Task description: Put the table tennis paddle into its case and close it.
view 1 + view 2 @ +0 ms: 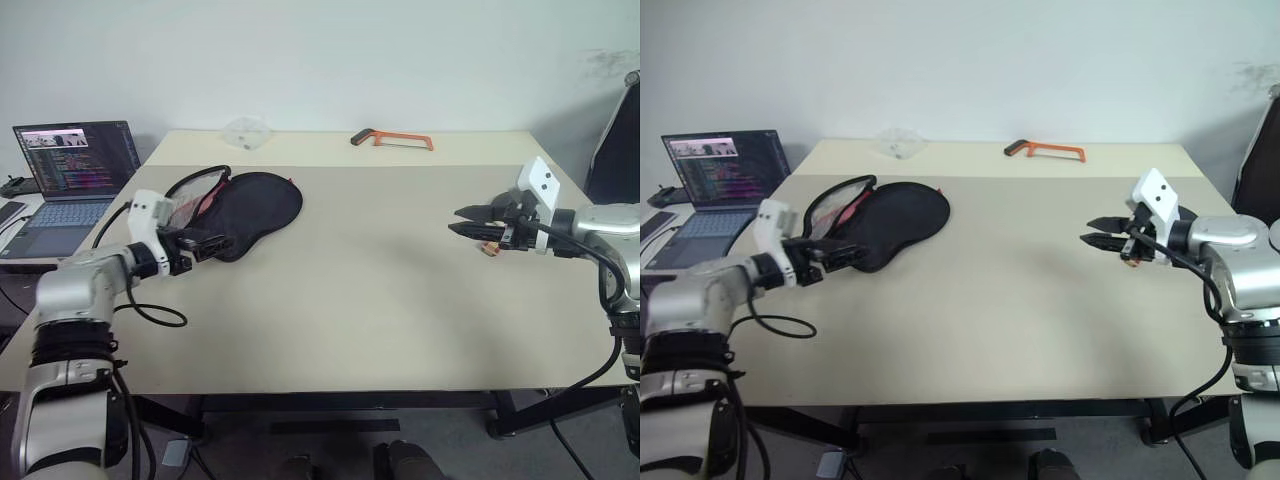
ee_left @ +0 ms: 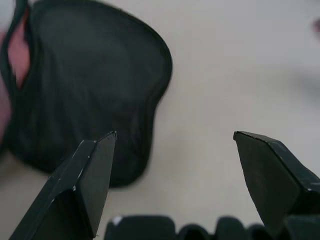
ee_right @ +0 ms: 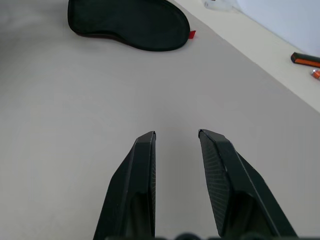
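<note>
Two steps look unfinished: the case (image 1: 248,208) lies on the surface (image 1: 360,300), flap apparently unzipped, paddle inside unconfirmed. Left claw (image 1: 207,244), spread wide and empty, hangs at the case's near edge; right claw (image 1: 470,221), slightly parted and empty, hovers well apart.

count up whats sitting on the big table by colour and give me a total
black: 1, the case
orange: 1, the hacksaw
clear: 1, a small see-through plastic item at the far edge, too small to identify
tan: 1, a small piece under the right claw
total: 4

The laptop stands on a separate surface beside the table, so it is not counted.
</note>
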